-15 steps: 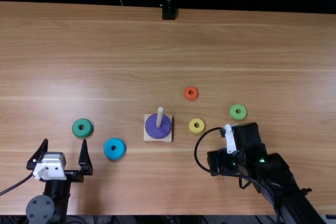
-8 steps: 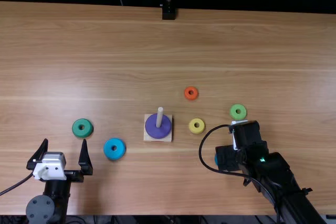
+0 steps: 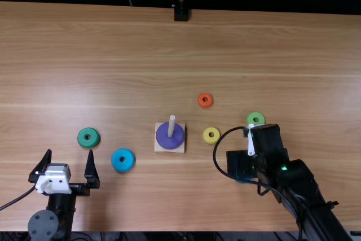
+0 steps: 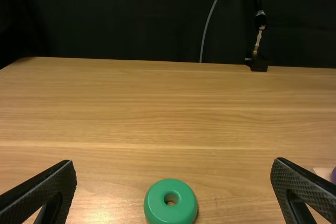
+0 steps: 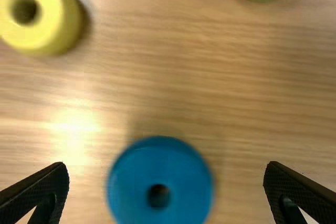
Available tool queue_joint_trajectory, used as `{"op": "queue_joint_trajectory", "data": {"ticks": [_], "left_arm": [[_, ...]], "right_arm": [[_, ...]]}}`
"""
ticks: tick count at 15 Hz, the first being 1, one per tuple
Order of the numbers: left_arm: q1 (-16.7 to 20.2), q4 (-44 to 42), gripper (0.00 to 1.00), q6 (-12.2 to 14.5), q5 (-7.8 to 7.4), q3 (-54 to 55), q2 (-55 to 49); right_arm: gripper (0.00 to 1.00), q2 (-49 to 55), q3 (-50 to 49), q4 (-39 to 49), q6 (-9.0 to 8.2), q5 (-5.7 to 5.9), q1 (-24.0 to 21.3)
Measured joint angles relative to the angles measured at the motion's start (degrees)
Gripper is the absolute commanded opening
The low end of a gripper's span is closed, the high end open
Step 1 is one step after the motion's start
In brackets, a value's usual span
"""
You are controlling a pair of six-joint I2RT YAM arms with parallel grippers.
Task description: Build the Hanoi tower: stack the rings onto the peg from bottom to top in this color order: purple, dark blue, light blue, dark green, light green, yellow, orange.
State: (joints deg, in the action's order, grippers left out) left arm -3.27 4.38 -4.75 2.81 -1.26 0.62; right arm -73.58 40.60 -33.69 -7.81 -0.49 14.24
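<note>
On the table (image 3: 169, 55), the left gripper (image 3: 69, 151) and right gripper (image 3: 252, 144) gape wide, both empty. From above, the square base (image 3: 158, 148) carries the purple ring (image 3: 162, 138) on its peg (image 3: 172, 123). Around it: one blue ring (image 3: 116, 162) at eight o'clock, another blue ring (image 5: 184, 182) at four below the right gripper, the dark green ring (image 3: 82, 138) at nine, light green ring (image 3: 250, 118) just before three, yellow ring (image 3: 206, 136) at three, orange ring (image 3: 200, 101) at half past one.

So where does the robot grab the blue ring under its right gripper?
Probably by its round outer edge, coming straight down from above. The blue ring lies flat, hole facing up, and the right gripper is open with a finger on either side.
</note>
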Motion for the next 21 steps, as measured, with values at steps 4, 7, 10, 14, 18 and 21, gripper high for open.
{"op": "queue_joint_trajectory", "data": {"ticks": [4,7,10,14,18,21], "left_arm": [[0.0,-0.04,1.0,0.0,-0.02,0.0,0.0],[0.0,-0.04,1.0,0.02,0.0,0.0,0.0],[0.0,-0.04,1.0,0.0,0.0,0.0,0.0],[0.0,0.0,1.0,0.02,0.0,0.0,0.0],[-0.02,-0.02,1.0,0.0,-0.02,0.0,0.0],[0.0,0.0,1.0,0.02,0.0,0.0,0.0]], "right_arm": [[1.0,-0.02,-0.04,0.2,-1.14,-2.12,0.02],[1.0,-0.02,-0.48,0.35,-1.27,-2.54,0.02],[1.0,-2.34,-1.38,0.22,-1.36,-2.71,0.02],[1.0,-3.13,-1.75,-0.13,-1.44,-2.73,0.02],[1.0,-5.22,-1.79,-0.15,-1.49,-2.82,0.02],[1.0,-5.27,-2.08,-0.17,-1.49,-2.91,0.02]]}}
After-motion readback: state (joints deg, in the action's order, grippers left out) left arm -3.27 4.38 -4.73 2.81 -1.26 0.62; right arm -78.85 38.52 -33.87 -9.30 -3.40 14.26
